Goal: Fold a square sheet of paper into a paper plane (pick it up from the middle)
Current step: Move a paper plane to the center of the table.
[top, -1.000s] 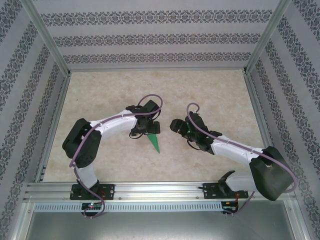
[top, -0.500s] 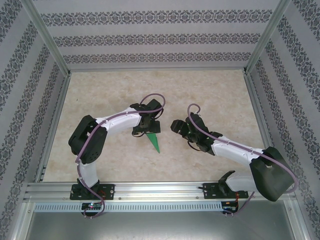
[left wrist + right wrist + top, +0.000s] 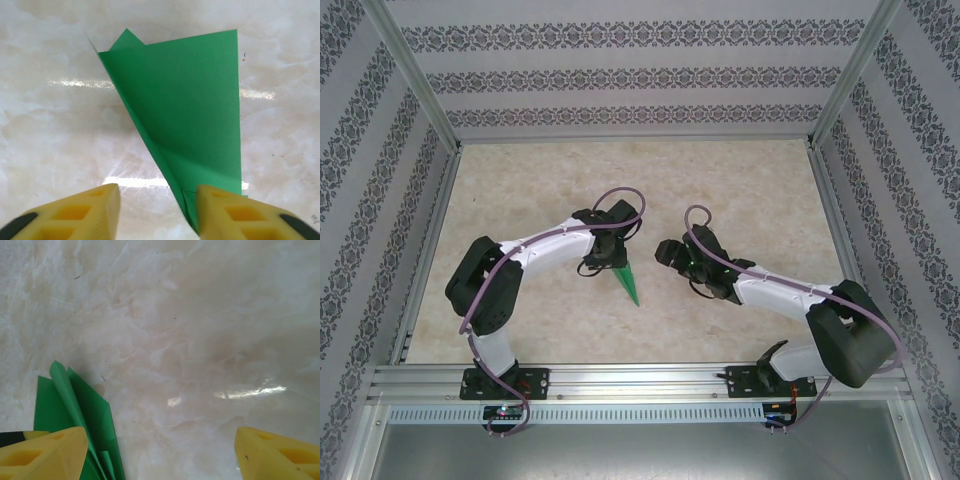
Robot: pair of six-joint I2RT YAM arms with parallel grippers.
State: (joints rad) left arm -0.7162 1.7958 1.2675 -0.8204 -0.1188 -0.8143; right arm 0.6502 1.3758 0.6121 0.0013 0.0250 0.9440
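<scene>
The paper plane, a folded bright green dart, lies on the marble table with its tip pointing toward the near edge. My left gripper hovers at its wide back end. In the left wrist view the green folds fan out ahead, and the lower edge runs against the inner face of the right finger. A gap of bare table separates it from the left finger, so my left gripper is open. My right gripper stands wide open just right of the plane. Its camera shows the green paper beside its left finger, and my right gripper has only table between the tips.
The beige marble tabletop is walled by patterned panels with metal posts. An aluminium rail runs along the near edge by the arm bases. Both wrists sit close together at mid-table.
The left gripper's jaws have drawn much closer together around the plane's back end. The right arm has shifted a little left toward the plane. The plane stays in place.
</scene>
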